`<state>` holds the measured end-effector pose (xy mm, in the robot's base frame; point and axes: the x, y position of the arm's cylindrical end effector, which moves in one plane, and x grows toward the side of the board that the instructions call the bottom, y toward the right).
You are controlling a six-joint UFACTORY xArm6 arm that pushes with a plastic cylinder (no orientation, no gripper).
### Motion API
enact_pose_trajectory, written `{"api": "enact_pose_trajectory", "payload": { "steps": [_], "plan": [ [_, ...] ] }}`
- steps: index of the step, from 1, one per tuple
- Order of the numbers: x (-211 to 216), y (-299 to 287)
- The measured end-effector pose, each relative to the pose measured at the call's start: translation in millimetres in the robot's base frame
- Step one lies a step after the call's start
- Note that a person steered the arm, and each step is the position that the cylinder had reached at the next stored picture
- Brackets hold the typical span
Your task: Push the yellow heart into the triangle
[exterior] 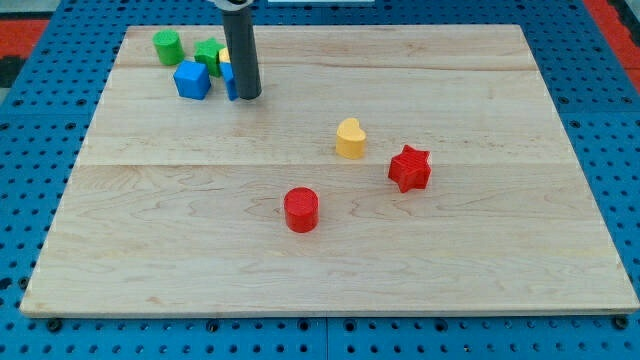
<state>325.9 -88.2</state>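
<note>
Pale wooden board [330, 270] fills the single camera view, resting on a blue pegboard surface.

Near the middle of the board, slightly toward the view's right, sits the yellow heart [350, 139]. Just beside it, to the view's lower right and apart from it, is a red star [410, 168]. A red cylinder [301, 210] stands nearer the view's bottom, well apart from both.

At the view's top left is a cluster: a green cylinder [167, 46], a green block [208, 52] of unclear shape, and a blue cube [192, 79]. The dark rod comes down among them, and the tip [247, 96] rests on the board just right of the blue cube.

The rod hides most of two more pieces behind it: a sliver of blue block [230, 82] and a sliver of yellow block [225, 56]. Their shapes cannot be made out, so the triangle cannot be identified with certainty; the blue sliver may be it.

The arm carries no jaws, only the rod.

Judging by this layout, the push has not begun: the tip is well apart from the heart. The next move likely calls for bringing the tip round to the heart's lower right side, clear of the red star, then pushing toward the cluster.
</note>
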Motion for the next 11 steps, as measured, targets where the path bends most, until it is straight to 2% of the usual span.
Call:
{"api": "enact_pose_trajectory", "payload": {
  "steps": [1, 2, 3, 5, 6, 7, 8, 9, 10, 11],
  "plan": [
    [0.3, 95.9],
    [19.1, 225.5],
    [80.3, 251.4],
    [81.6, 108.4],
    [74.4, 18.4],
    [93.7, 55.8],
    [132.5, 3.6],
    [66.0, -24.4],
    [18.7, -39.2],
    [44.8, -13.9]
  ]
}}
